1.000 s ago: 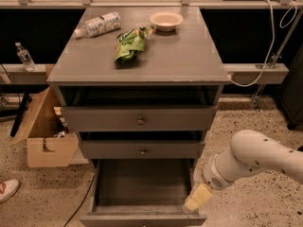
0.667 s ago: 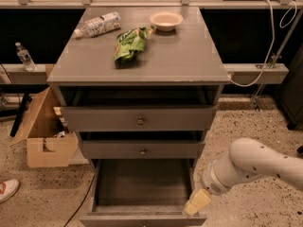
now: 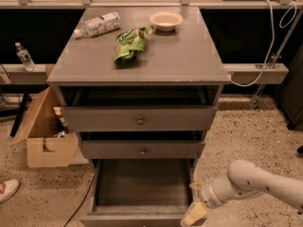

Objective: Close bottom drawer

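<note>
The grey cabinet has three stacked drawers. The bottom drawer is pulled far out, showing its dark plank floor; its front runs along the lower edge of the view and its knob is just in sight. The middle drawer and the top drawer stand slightly open, each with a small brass knob. My gripper, at the end of the white arm, sits at the bottom drawer's front right corner, against or just beside it.
On the cabinet top lie a plastic bottle, a green snack bag and a small bowl. An open cardboard box stands on the floor at the left. A shoe shows at the left edge. A cable hangs at the right.
The arm and gripper have sunk a little lower and nearer to the bottom drawer's front right corner. The drawers have not visibly moved.
</note>
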